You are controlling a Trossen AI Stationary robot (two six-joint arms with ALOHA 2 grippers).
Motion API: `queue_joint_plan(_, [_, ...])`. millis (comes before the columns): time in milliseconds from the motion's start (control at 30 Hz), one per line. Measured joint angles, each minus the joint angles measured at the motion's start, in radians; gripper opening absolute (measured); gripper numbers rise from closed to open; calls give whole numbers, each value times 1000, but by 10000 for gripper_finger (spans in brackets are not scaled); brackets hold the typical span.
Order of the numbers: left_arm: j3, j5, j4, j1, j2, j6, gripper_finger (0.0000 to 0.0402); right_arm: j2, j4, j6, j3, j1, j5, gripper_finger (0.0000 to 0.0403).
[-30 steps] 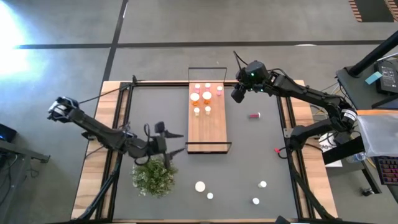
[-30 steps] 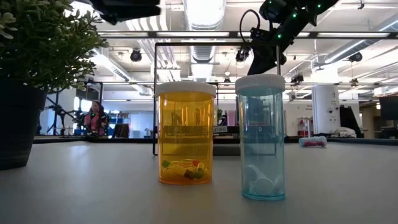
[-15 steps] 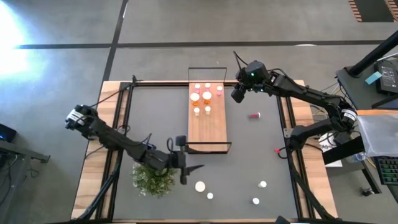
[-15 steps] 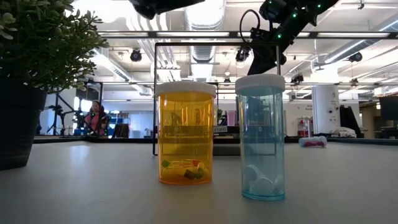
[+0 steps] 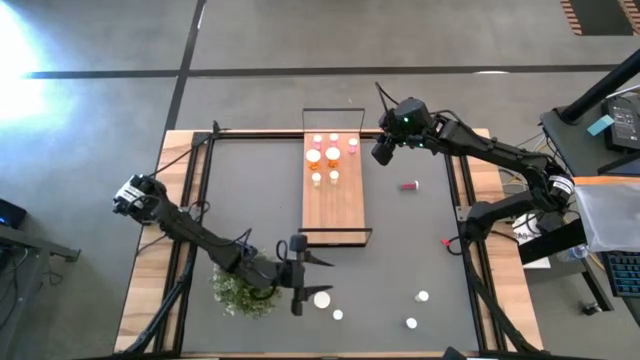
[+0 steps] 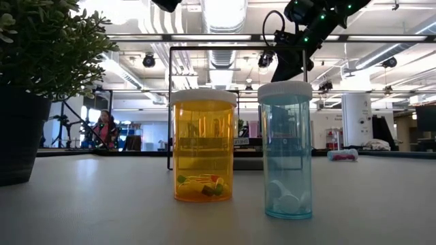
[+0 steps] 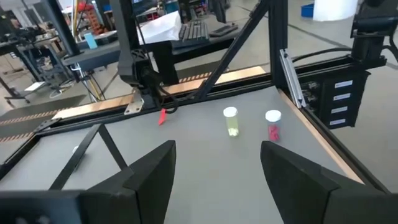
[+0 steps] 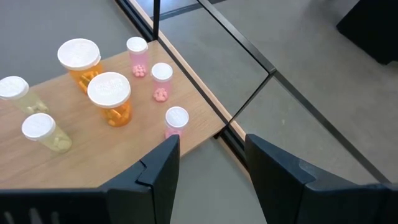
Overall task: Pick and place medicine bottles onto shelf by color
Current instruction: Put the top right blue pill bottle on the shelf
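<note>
Several medicine bottles (image 5: pixel 332 152) with white caps stand on their bases at the far end of the wooden shelf (image 5: pixel 333 205): orange (image 8: pixel 110 96), pink (image 8: pixel 161 81) and pale ones (image 8: pixel 40 130). Loose bottles stand near the table's front edge: an orange one (image 6: pixel 203 146), a blue one (image 6: pixel 286 150) and two small ones (image 7: pixel 231 121) (image 7: pixel 273 124). A pink bottle (image 5: pixel 409 185) lies on its side right of the shelf. My left gripper (image 5: pixel 308 278) hovers open beside the plant, pointing right. My right gripper (image 5: pixel 383 150) hangs open over the shelf's far right corner.
A bushy green plant (image 5: pixel 245 292) in a dark pot stands at the near left, under my left arm. The black wire frame (image 5: pixel 335 110) rises at the shelf's ends. A small red piece (image 5: pixel 446 241) lies by the right rail. Bare mat (image 5: pixel 400 250) lies right of the shelf.
My left gripper has swung from beside the shelf's near left corner toward the table's near edge and right, passing over the plant toward the loose bottles at the front. Its fingers stay open. My right arm has kept still.
</note>
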Motion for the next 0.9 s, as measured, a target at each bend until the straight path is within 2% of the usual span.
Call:
queue_joint_plan(367, [-1,-17,-148,-4,-86,0,219,0,0,0,0,0,0,171])
queue_joint_plan(467, [-1,-110,-183,1,-123,1,219,0,0,0,0,0,0,171])
queue_joint_plan(567, [-1,-226,-291,16,-180,-1,219,0,8,0,0,0,0,171])
queue_joint_plan(733, [-1,-262,-518,92,-307,-97,219,0,9,113,0,0,-1,171])
queue_joint_plan(900, [-17,-259,-749,256,-422,-213,219,0,95,183,0,0,-1,171])
